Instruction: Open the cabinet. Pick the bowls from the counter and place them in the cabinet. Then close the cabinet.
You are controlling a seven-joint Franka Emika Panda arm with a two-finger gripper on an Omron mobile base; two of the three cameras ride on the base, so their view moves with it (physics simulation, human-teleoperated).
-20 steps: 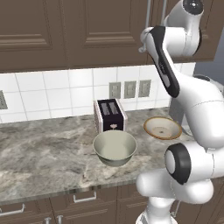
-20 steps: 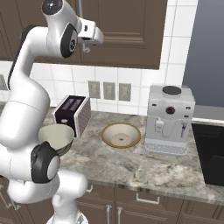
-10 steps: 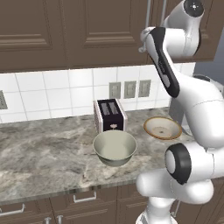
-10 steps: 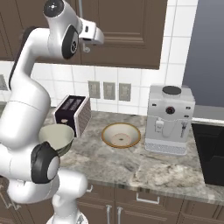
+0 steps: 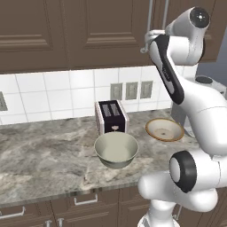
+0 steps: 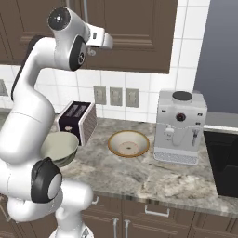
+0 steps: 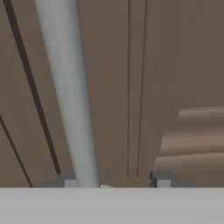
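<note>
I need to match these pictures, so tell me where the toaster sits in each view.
Left base view: the toaster stands at centre on the counter, just behind the deep plain bowl.
Right base view: left of centre, partly behind the deep plain bowl.
Hand view: not in it.
Shared landmark: the patterned bowl, right of the toaster in both base views.

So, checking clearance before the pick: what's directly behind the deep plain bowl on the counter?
A dark toaster stands right behind the deep bowl, then tiled wall with outlets. The bowl's rim hides the toaster's base, so contact can't be judged.
</note>
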